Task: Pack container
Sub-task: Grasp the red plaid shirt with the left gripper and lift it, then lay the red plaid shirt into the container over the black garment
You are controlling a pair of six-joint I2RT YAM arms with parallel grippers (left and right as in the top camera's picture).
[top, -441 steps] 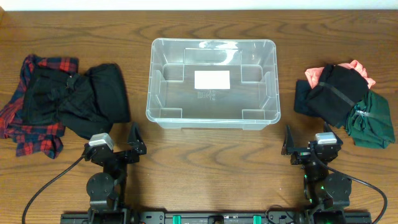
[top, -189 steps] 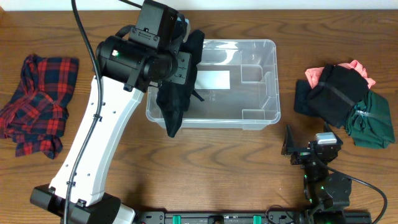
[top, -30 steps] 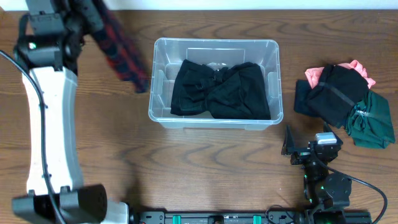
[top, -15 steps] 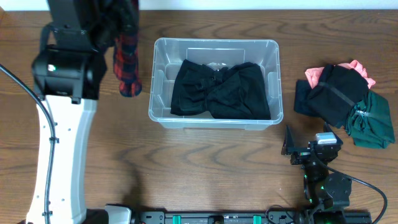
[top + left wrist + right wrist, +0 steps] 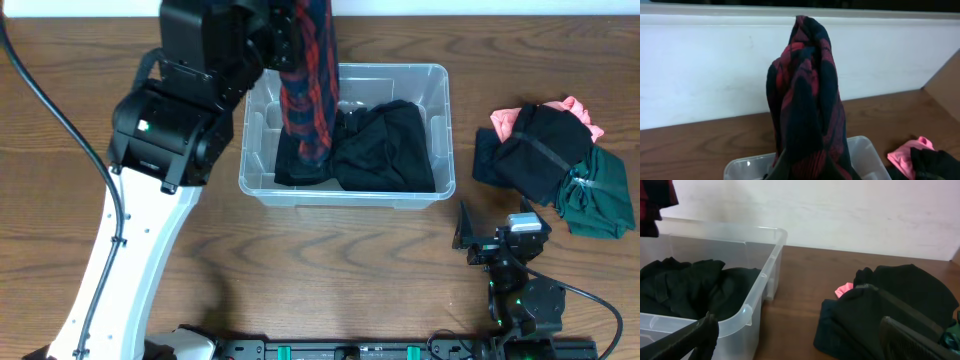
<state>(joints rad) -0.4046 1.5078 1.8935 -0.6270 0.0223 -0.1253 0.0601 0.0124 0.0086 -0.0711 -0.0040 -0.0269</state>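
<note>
The container (image 5: 441,110) is a clear plastic bin at the middle back of the table, with a black garment (image 5: 385,150) lying in it. My left gripper (image 5: 290,25) is high over the bin's left part, shut on a red and navy plaid shirt (image 5: 308,90) that hangs down into the bin. In the left wrist view the plaid shirt (image 5: 807,105) rises from my left gripper (image 5: 810,172) and hides the fingers. My right gripper (image 5: 495,238) rests open near the front right, apart from the container (image 5: 765,275), with nothing between its fingers.
A pile of clothes (image 5: 550,160) lies to the right of the bin: black, dark green and a pink piece (image 5: 575,108). The same pile (image 5: 890,305) shows in the right wrist view. A white wall runs along the table's far edge.
My left arm has swung right with the plaid shirt, from left of the bin to over its left part. The right arm has not moved.
</note>
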